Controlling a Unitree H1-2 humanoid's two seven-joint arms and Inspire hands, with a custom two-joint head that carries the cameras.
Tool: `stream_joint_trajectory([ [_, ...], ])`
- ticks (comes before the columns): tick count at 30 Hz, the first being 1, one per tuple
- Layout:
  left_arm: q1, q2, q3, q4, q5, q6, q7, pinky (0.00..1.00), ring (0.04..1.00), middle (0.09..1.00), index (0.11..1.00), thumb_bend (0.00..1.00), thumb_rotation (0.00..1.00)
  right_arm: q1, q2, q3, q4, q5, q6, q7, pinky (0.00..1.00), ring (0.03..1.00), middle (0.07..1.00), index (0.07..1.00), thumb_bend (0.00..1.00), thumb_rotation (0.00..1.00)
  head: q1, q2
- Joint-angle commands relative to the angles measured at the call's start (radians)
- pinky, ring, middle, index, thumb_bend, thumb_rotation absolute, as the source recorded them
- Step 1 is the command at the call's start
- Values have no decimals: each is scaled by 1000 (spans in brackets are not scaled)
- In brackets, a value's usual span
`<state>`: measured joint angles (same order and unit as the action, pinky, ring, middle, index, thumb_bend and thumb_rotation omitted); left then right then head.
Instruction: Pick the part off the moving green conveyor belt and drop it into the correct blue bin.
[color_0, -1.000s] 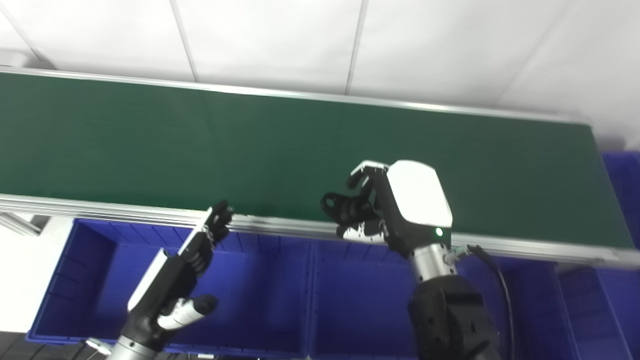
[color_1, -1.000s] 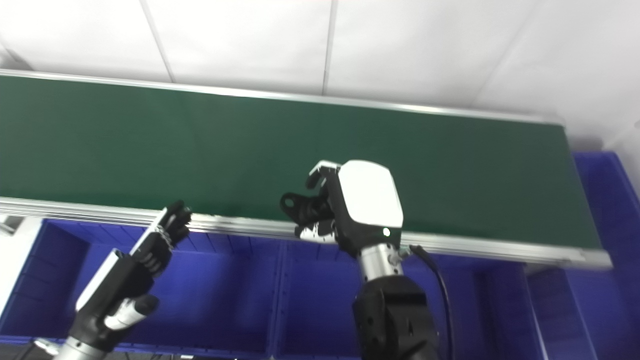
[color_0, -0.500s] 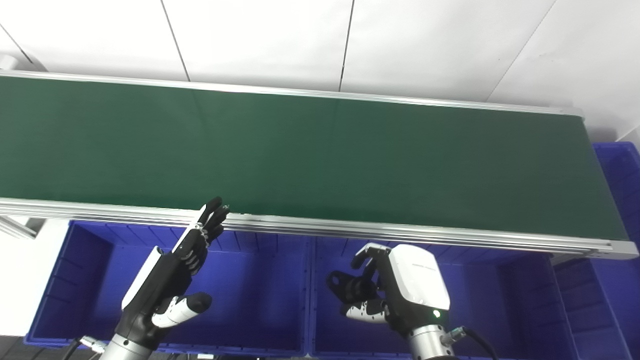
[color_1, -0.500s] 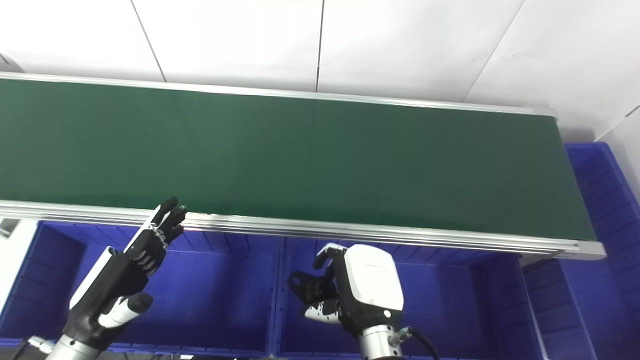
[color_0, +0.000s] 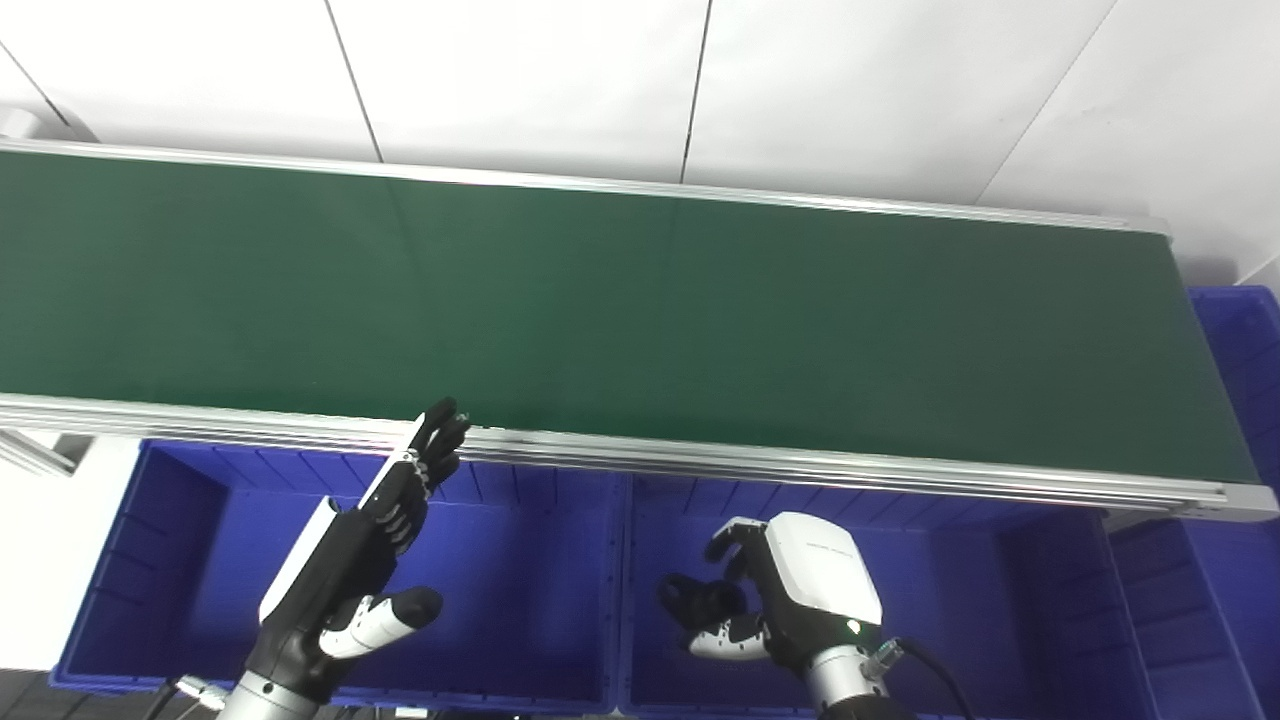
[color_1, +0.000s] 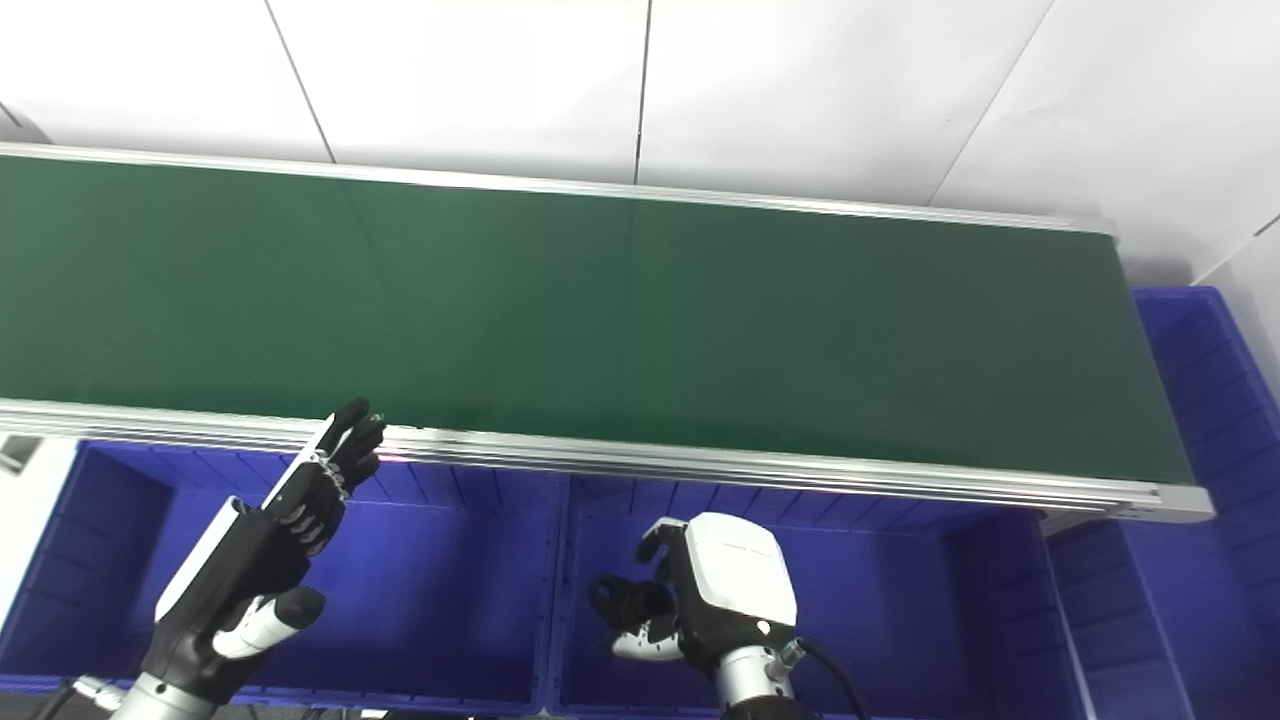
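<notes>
Down low, the right hand (color_0: 790, 605) has its fingers (color_0: 725, 535) curled in toward the thumb around a dark shape — whether that is a held part or only the hand's own dark fingers cannot be told, so its grip stays uncertain. No separate part can be made out on the belt or in the bins. This hand hangs inside the middle blue bin (color_0: 960, 600), its white back plate facing up, a small green light near the wrist and a black cable (color_0: 945, 675) trailing from the wrist.

The left hand (color_0: 350, 560) holds nothing: its fingers (color_0: 435, 445) are stretched out straight and close together, pointing up toward the belt's near rail, with the black-tipped white thumb (color_0: 385, 615) spread out to the side. It hovers over the left blue bin (color_0: 130, 560).

Beyond both hands the green conveyor belt (color_0: 640, 310) runs across the view between silver rails (color_0: 800, 465). A third blue bin (color_1: 1205, 400) sits past the belt's right end, and a white panelled wall (color_0: 520, 85) rises behind.
</notes>
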<state>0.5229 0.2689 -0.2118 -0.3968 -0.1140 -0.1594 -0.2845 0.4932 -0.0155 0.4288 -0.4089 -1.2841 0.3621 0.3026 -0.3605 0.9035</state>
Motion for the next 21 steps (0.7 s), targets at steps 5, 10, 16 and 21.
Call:
stream_joint_trajectory([
  [5, 14, 5, 5, -34, 1, -22, -5, 1000, 1000, 981, 1000, 790, 718, -4, 13, 2, -13, -33, 5, 15, 669, 718, 775, 751, 907, 535, 9, 1],
  [10, 12, 6, 6, -29, 8, -28, -6, 1000, 1000, 975, 1000, 802, 717, 1, 12, -1, -30, -35, -2, 32, 738, 754, 807, 772, 993, 656, 13, 0],
  [16, 13, 8, 6, -21, 9, -32, -8, 1000, 1000, 974, 1000, 800, 720, 29, 21, -16, -73, 115, -38, -20, 662, 740, 791, 767, 965, 740, 13, -24],
  [21, 17, 8, 7, 0, 8, -59, -11, 1000, 1000, 967, 1000, 807, 717, 186, 122, -37, -281, 544, -41, -57, 636, 737, 770, 759, 781, 928, 32, -56],
])
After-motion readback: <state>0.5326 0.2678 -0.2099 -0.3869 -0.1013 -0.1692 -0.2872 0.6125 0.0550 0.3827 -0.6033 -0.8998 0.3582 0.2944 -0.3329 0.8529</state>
